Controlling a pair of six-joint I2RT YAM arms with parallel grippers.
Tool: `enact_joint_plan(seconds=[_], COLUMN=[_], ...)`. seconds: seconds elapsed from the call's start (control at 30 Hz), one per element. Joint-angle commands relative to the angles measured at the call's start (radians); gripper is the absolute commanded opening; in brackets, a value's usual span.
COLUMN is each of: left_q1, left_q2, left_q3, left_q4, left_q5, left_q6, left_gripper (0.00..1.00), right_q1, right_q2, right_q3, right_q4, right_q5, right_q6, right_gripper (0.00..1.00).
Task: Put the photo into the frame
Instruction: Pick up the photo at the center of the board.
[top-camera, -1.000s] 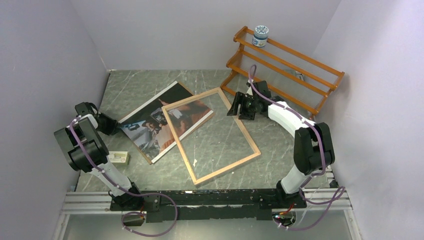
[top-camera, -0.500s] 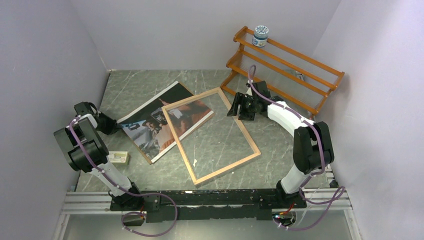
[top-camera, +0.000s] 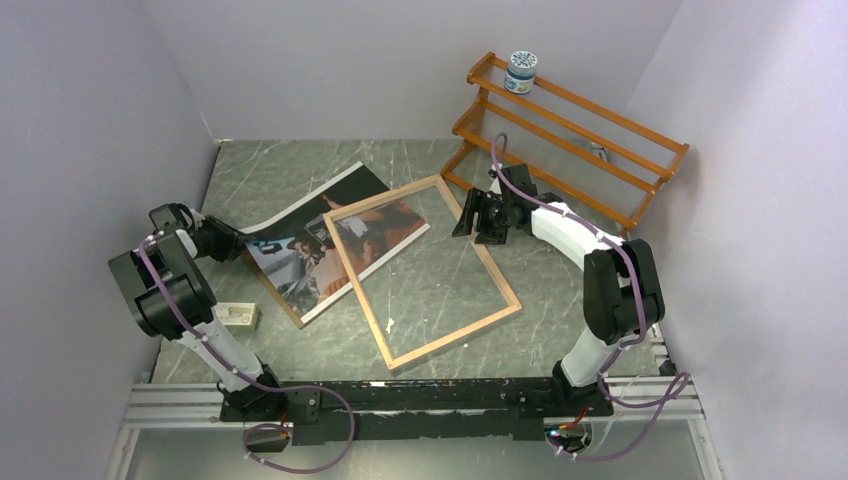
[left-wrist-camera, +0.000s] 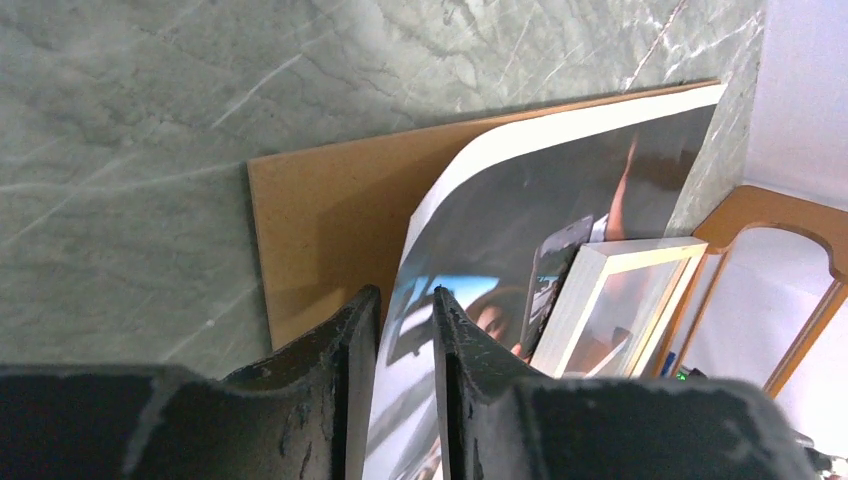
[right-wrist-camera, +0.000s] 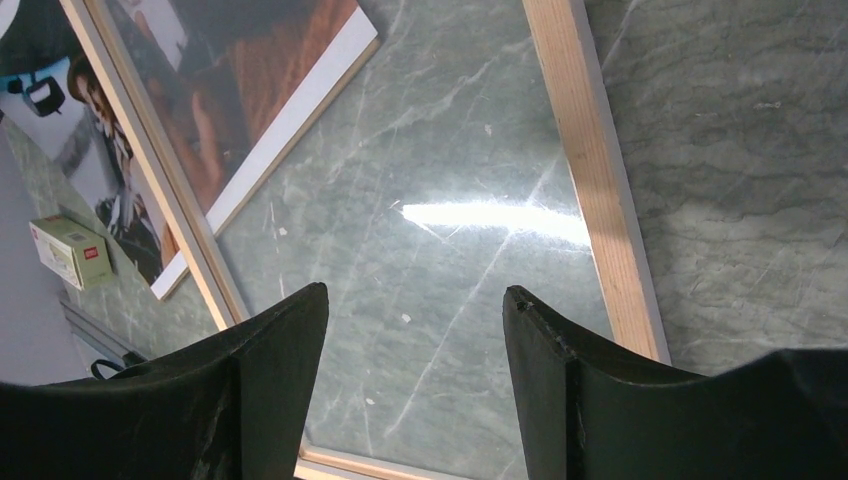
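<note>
The photo (top-camera: 300, 250) lies at the left of the table on a brown backing board (top-camera: 272, 290), its right part under the frame (top-camera: 500, 275). My left gripper (top-camera: 232, 243) is at the photo's left corner. In the left wrist view the photo (left-wrist-camera: 520, 230) curls up off the board (left-wrist-camera: 330, 220), and its edge runs into the narrow gap of my left gripper (left-wrist-camera: 405, 295). The frame (left-wrist-camera: 600, 290) lies beyond it. My right gripper (right-wrist-camera: 415, 292) hovers open over the clear pane, near the frame's wooden rim (right-wrist-camera: 595, 180), holding nothing.
An orange wooden rack (top-camera: 570, 130) stands at the back right with a small jar (top-camera: 520, 70) on its top shelf, close behind my right arm. A small box (top-camera: 238, 316) lies near the left arm's base. Walls close in the table on three sides.
The photo's left corner has lifted off the backing board and the print has slid a little to the right. My right gripper barely moved.
</note>
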Motion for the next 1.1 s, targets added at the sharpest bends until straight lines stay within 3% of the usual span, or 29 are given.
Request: enact_joint_plan(seconds=[0.0, 0.37, 0.5, 0.6, 1.07], left_q1=[-0.001, -0.01, -0.017, -0.016, -0.017], left_q2=[0.04, 0.071, 0.056, 0.037, -0.178], left_q3=[-0.013, -0.05, -0.048, 0.001, 0.371], left_q4=[0.073, 0.17, 0.168, 0.083, -0.394], left_q5=[0.071, 0.197, 0.206, 0.168, -0.161], left_q6=[-0.027, -0.115, -0.112, -0.077, 0.189], left_gripper=[0.33, 0.28, 0.15, 0.03, 0.02], right_q1=[0.002, 0.005, 0.005, 0.005, 0.004], right_q2=[-0.001, 0.0, 0.005, 0.015, -0.015], right_q3=[0.032, 0.036, 0.055, 0.08, 0.138], right_q4=[0.001, 0.003, -0.006, -0.023, -0.08], right_q5=[-0.007, 0.005, 0.008, 0.011, 0.081], right_q6=[-0.009, -0.012, -0.015, -0.02, -0.011], right_gripper=[0.68, 0.68, 0.69, 0.69, 0.7])
